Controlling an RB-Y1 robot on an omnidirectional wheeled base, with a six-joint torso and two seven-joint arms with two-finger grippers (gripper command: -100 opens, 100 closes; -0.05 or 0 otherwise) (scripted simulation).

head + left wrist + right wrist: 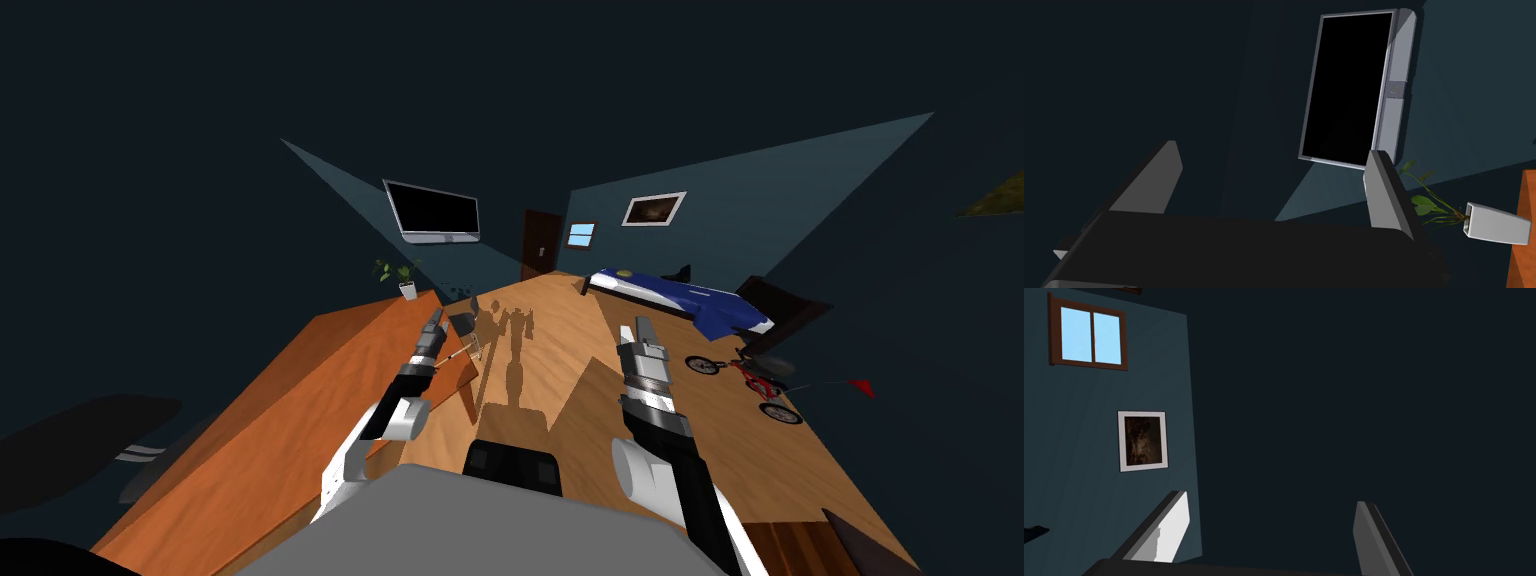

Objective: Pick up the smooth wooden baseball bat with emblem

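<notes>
A thin pale stick (457, 354), possibly the bat, lies near the right edge of the orange table (300, 400), too small to show an emblem. My left gripper (434, 322) hangs over that table edge, just left of and above the stick. In the left wrist view the left gripper (1274, 150) is open and holds nothing. It points at a wall screen (1349, 90) and a potted plant (1489, 222). My right gripper (641, 328) is raised over the wooden floor; the right gripper (1271, 498) is open and holds nothing.
A dark grey object (462, 322) stands by the table's far right corner, and a potted plant (406, 276) sits on its far end. A blue bed (680, 295) and a red bicycle (745, 375) are on the right. A dark door (540, 243) is in the far wall.
</notes>
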